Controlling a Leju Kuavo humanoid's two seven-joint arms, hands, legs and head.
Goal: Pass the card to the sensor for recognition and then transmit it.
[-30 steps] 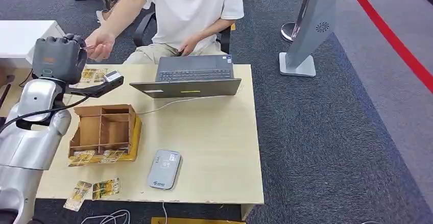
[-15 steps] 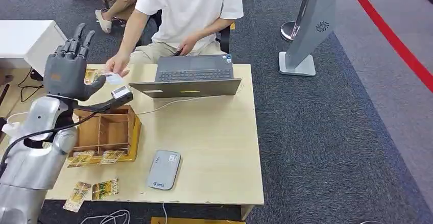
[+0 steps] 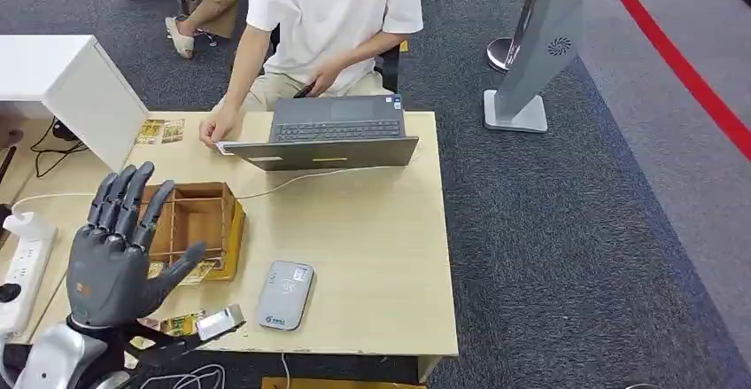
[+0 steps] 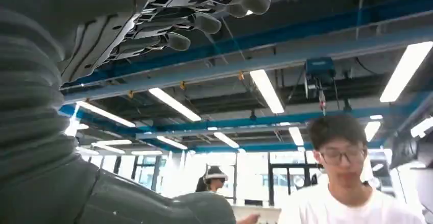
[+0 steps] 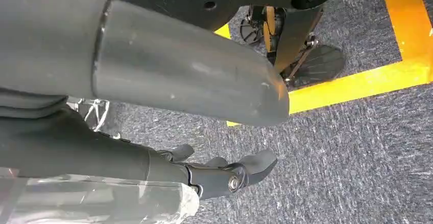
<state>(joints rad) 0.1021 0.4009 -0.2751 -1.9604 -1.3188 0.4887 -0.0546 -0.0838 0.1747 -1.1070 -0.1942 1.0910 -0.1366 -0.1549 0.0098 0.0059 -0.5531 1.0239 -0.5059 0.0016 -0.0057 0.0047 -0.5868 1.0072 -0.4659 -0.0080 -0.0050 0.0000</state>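
Observation:
My left hand (image 3: 115, 252) is raised over the table's near left corner with its fingers spread and nothing in it. In the left wrist view its fingers (image 4: 194, 22) stretch out toward the ceiling. The grey card sensor (image 3: 284, 294) lies flat near the table's front edge, to the right of my left hand. A seated person's hand (image 3: 215, 129) rests on the table at the laptop's left corner, with a small pale card (image 3: 224, 148) just beneath it. My right hand (image 5: 230, 175) hangs over the carpet and holds nothing.
A wooden divided box (image 3: 197, 221) stands between my left hand and the laptop (image 3: 332, 136). Printed cards lie by the box's front (image 3: 181, 322) and at the table's far left (image 3: 162, 130). A white cabinet (image 3: 80, 79) stands at the left. A grey kiosk stand (image 3: 540, 52) stands at the right.
My left hand let go of the card, opened and moved back from the far left to the table's near corner. The person took the card and brought it down beside the laptop.

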